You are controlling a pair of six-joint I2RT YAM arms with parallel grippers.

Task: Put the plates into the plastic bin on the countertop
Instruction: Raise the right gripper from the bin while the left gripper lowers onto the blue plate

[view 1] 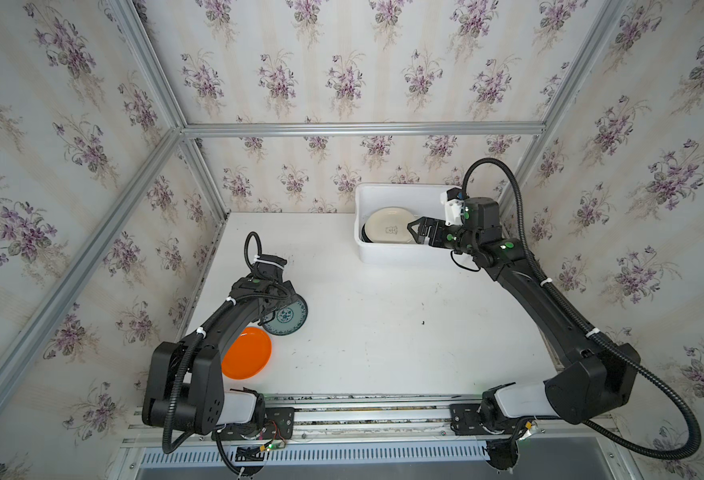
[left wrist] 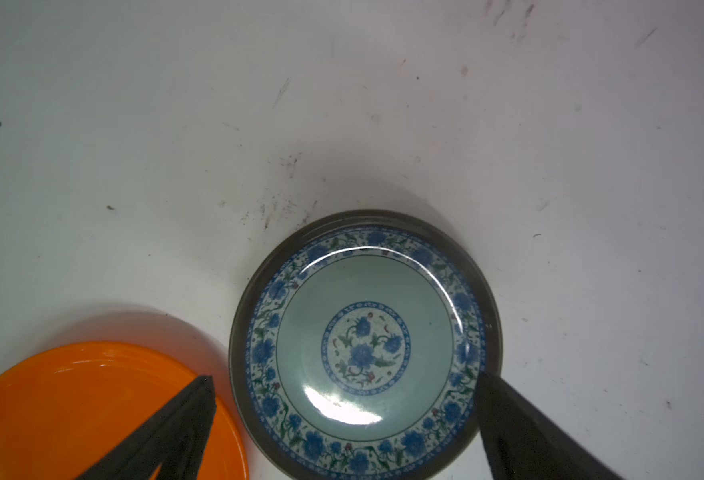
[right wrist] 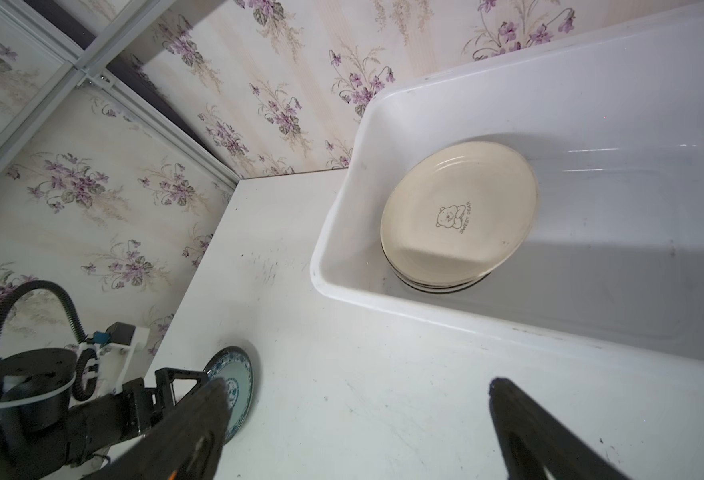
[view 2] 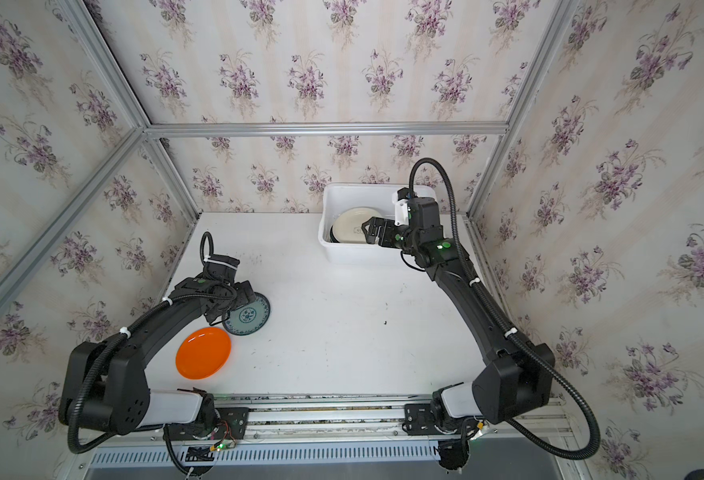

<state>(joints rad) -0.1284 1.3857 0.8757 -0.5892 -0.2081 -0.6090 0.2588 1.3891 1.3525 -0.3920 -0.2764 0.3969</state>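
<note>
Plates (view 2: 250, 316), top views: round teal-patterned plate (view 1: 290, 318) face up on white countertop (view 1: 383, 332), left side, partly hidden under left arm (view 1: 225, 320); round orange plate (view 1: 247, 353) nearer. Round cream plate (view 1: 387, 226) tops stack in deep white plastic bin (view 1: 400, 254), far right, long axis left-right; right gripper (view 1: 412, 233) above, spread, empty. Left wrist: left gripper (left wrist: 344, 380) spread across teal-patterned plate. Right wrist: bear print on cream plate; lower plates' count unclear.
</note>
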